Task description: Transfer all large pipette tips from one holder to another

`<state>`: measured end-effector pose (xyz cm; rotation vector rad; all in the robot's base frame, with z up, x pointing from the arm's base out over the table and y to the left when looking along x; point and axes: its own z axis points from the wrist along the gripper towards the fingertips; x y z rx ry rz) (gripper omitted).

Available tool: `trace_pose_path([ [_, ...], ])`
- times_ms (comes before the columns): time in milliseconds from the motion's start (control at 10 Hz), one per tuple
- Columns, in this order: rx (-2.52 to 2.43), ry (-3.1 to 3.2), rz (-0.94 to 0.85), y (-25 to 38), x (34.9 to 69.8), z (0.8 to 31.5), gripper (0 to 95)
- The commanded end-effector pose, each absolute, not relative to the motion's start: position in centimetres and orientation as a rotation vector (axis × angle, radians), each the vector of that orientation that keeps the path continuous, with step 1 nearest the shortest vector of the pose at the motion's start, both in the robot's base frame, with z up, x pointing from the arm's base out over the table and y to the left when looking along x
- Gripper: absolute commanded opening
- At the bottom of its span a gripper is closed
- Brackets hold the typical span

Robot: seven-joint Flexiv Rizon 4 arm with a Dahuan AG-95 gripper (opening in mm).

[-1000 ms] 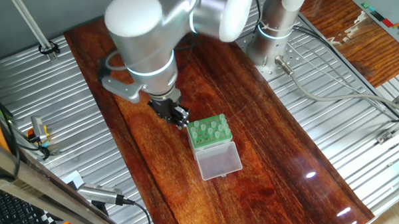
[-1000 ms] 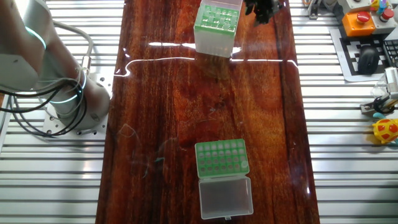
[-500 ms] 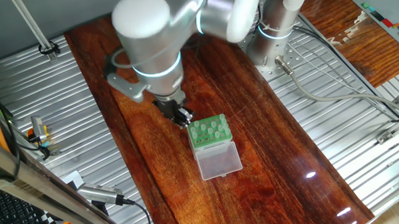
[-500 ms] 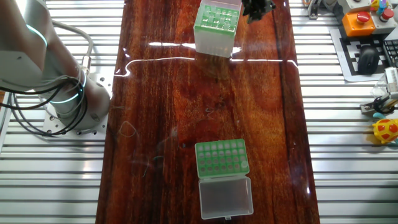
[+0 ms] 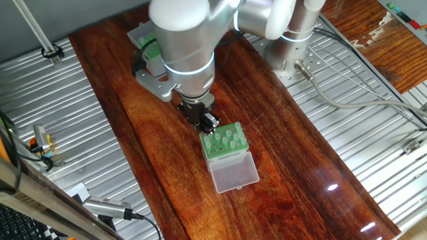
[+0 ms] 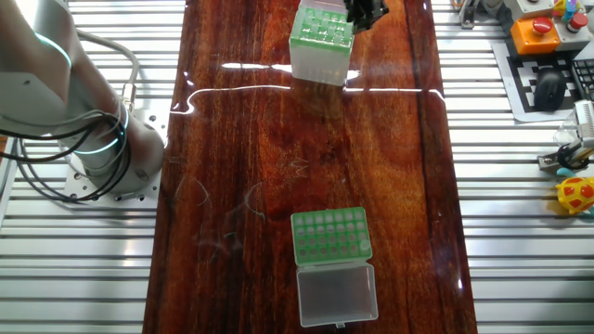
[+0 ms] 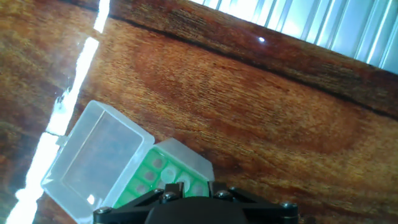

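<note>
Your gripper (image 5: 208, 123) is hovering just over one corner of the tall whitish box (image 5: 223, 142); can't tell whether the jaws are apart or together. Pale tips (image 5: 225, 138) are standing in its green top. The low green rack (image 6: 331, 236) is sitting well apart on the wooden table (image 6: 278, 139).

Silver-white rounded arm segments (image 5: 185, 28), glowing cyan joint rings, small black pincer (image 5: 206, 122), grey base cables.
</note>
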<state>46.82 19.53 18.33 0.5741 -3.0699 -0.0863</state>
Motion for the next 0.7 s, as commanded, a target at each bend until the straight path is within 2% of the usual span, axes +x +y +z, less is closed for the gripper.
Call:
trace_pose_path([
  [100, 0.604, -3.063, -0.087, 19.5, 46.8, 18.3, 19.0],
  [700, 0.550, -3.069, -0.094, 22.2, 46.9, 17.4, 19.0],
])
